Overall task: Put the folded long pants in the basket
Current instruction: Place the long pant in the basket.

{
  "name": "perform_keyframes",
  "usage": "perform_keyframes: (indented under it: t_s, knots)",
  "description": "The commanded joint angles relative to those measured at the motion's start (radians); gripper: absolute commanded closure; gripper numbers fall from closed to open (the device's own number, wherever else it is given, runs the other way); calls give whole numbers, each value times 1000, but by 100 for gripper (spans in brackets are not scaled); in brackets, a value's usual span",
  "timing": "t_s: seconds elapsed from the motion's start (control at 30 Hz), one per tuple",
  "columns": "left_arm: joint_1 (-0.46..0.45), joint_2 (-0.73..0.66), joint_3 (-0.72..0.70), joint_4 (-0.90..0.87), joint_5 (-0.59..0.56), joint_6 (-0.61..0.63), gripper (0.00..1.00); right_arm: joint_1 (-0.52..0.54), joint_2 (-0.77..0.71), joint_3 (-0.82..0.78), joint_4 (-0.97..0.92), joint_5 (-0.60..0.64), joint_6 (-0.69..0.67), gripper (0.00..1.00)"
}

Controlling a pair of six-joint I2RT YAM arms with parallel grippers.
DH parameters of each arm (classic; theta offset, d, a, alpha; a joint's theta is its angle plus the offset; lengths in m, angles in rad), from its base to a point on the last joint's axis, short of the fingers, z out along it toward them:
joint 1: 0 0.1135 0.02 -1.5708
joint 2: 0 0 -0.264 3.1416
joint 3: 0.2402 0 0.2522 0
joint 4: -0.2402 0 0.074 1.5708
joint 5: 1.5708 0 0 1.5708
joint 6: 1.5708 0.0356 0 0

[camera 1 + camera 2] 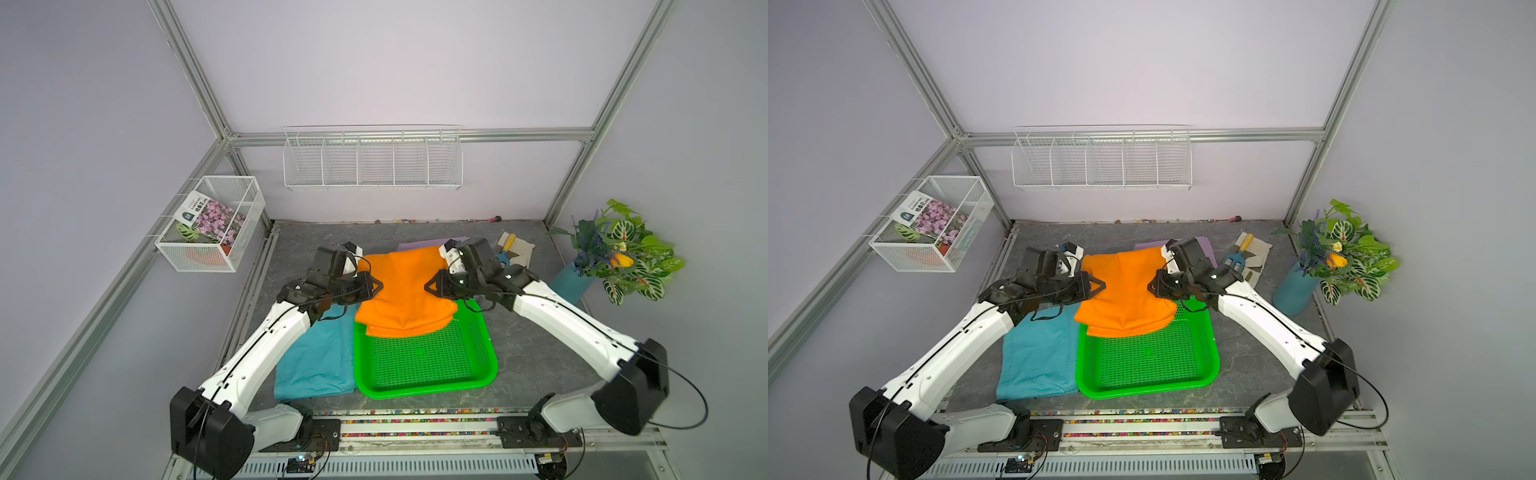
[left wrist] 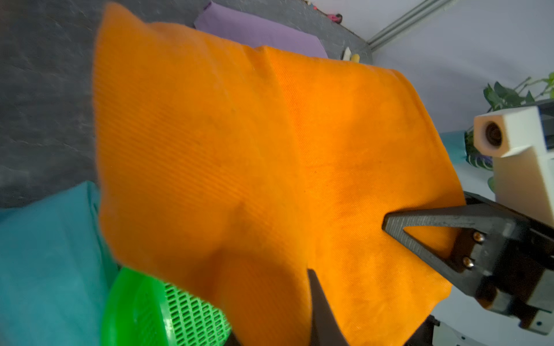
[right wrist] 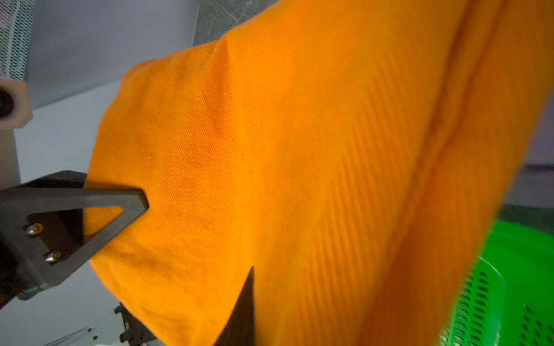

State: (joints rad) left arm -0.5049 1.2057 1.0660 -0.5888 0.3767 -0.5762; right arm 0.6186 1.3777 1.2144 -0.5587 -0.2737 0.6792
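1. Down at the lower edge of both top views, two white arms are rising from their bases. The left arm (image 1: 266, 345) is slanting in from the lower left and the right arm (image 1: 573, 328) from the lower right, both toward mid-frame.
2. Just above the bases, the basket (image 1: 428, 390) is sitting on the dark grey surface (image 1: 536, 365), slightly right of centre. Its near half is showing bare green mesh.
3. Right against the basket's left side, the teal pants (image 1: 316, 361) are lying folded flat on the surface, partly under the left arm.
4. Over the basket's far half, the orange pants (image 1: 405, 291) are hanging between the two hands, raised off the surface. Their near edge is drooping across the far rim, and whether it is touching the mesh cannot be told.
5. The left hand (image 1: 377, 286) is pinching the left edge of the orange pants, jaws narrow on the cloth. In the left wrist view one of its dark fingers (image 2: 323, 314) is lying against the fabric.
6. The right hand (image 1: 430, 286) is pinching the opposite edge likewise, and a dark finger (image 3: 242, 317) is pressing the cloth in the right wrist view.
7. Behind the orange pants, the lilac pants (image 1: 455, 241) are lying on the surface, mostly hidden.
8. Toward the upper right of the surface, cream gloves (image 1: 524, 248) are lying with a small garden tool (image 1: 1234, 259). A leafy plant (image 1: 623, 253) is standing in a teal vase (image 1: 571, 282) at the right edge.
9. Farthest back, a white wire rack (image 1: 372, 164) is hanging on the rear wall. A wire bin (image 1: 245, 208) at the upper left is holding a seed packet (image 1: 208, 216).
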Motion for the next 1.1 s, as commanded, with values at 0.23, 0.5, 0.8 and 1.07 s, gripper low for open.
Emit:
perform_keyframes:
  t_s: [0.23, 0.5, 0.8, 1.07]
  knots:
    - [-205, -34, -165, 142, -156, -27, 100, 31, -250, -296, 25, 94, -19, 100]
    - [-208, 17, -238, 203, -191, -45, 100, 31, -204, -421, 165, 142, -30, 100]
    - [-208, 117, -240, 139, -206, -34, 100, 35, -47, -460, 158, 143, 14, 100]
    - [-208, 59, -249, 82, -214, -36, 100, 52, -135, -531, 144, 146, 65, 100]
